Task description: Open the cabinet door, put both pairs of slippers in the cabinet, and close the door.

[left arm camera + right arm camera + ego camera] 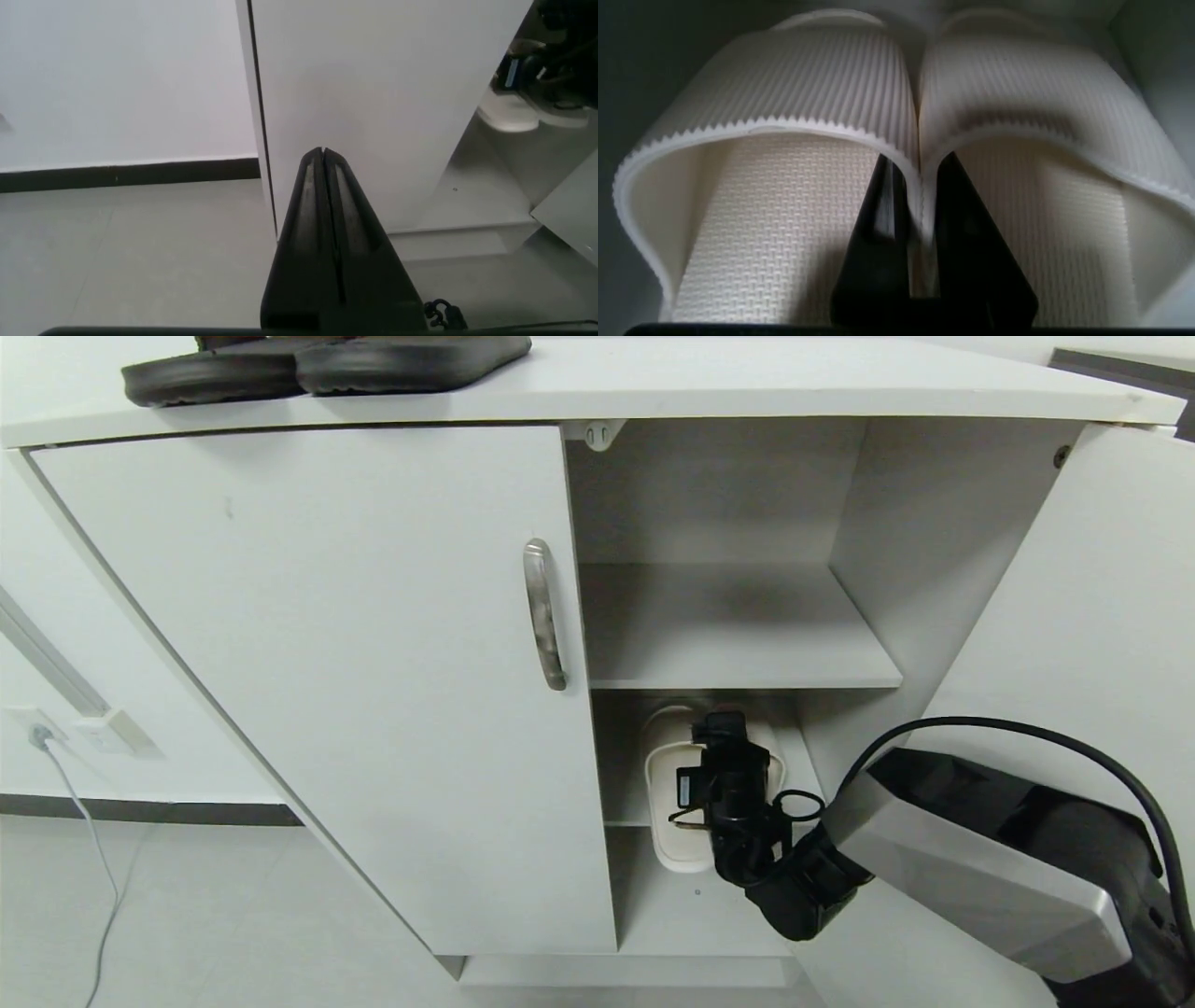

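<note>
The right pincer (920,201) is clamped on the touching inner walls of the white slippers (665,803), which lie at its twelve o'clock, low in the open cabinet (747,635). Better to push them well inside and set them flat (clear of the door) before releasing. The dark slippers (317,364) sit on top, at eleven o'clock.

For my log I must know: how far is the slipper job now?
Done: the right door stands open. In hand: the right tool grips the white slippers, inside the cabinet below the upper shelf. Left: release them, move the dark slippers from the cabinet top inside, and close the door.
</note>
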Motion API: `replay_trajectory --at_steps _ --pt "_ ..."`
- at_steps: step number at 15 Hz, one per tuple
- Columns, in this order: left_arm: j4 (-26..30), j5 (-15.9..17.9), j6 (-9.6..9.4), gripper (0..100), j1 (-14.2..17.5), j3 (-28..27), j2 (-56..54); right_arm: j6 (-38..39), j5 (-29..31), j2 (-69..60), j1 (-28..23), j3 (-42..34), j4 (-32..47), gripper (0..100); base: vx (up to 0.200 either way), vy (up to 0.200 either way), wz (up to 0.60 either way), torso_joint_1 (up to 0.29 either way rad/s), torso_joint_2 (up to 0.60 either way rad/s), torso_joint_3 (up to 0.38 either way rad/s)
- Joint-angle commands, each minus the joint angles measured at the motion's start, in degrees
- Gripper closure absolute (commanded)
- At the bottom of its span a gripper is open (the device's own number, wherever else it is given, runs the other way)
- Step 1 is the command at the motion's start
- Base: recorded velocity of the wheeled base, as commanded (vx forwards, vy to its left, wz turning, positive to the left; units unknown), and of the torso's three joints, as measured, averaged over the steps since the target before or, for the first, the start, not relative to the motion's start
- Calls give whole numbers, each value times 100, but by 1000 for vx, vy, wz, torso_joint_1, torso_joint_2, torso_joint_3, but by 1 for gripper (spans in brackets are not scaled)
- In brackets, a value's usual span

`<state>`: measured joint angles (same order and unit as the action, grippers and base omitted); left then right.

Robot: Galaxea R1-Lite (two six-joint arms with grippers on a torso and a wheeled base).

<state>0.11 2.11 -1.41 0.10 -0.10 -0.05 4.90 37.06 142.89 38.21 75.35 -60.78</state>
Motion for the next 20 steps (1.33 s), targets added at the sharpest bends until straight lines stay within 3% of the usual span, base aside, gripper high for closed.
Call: replay_trajectory --at_steps 1,5,10,20 --pt "-2 0 1 100 -1 1 5 2 -102 108 -155 612 374 100 0 0 0 0 0 0" --pt "-2 0 10 100 -1 1 5 28 -102 310 -375 1562 1042 100 0 0 0 0 0 0" --pt "-2 0 10 100 -1 1 5 28 -129 653 -472 1966 1148 100 0 0 0 0 0 0" --pt "7 0 10 100 -1 1 5 37 -190 336 -419 1491 1068 100 0 0 0 0 0 0"
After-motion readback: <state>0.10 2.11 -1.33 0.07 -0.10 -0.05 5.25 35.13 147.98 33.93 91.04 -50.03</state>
